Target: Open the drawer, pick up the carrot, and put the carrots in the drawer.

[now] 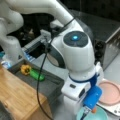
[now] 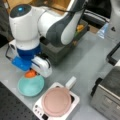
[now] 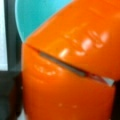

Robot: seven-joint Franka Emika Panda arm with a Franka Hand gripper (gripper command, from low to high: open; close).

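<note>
The orange carrot (image 3: 70,62) fills the wrist view, with a dark finger (image 3: 7,95) at each side of it. My gripper (image 1: 88,112) is shut on the carrot (image 2: 30,73), just over the rim of a teal bowl (image 2: 31,86) at the bottom of both front views. A bit of the carrot (image 1: 94,110) shows below the blue hand. The grey drawer (image 1: 52,85) stands pulled out from the wooden-topped cabinet (image 1: 17,95), to the left of the arm. In a front view the drawer (image 2: 60,53) lies behind the arm.
A yellow-orange bell pepper (image 1: 25,69) and a long green vegetable (image 1: 37,75) lie in the drawer. A pink pan (image 2: 56,101) rests on a white base beside the teal bowl (image 1: 100,115). The silver toaster oven (image 1: 110,45) stands at the right.
</note>
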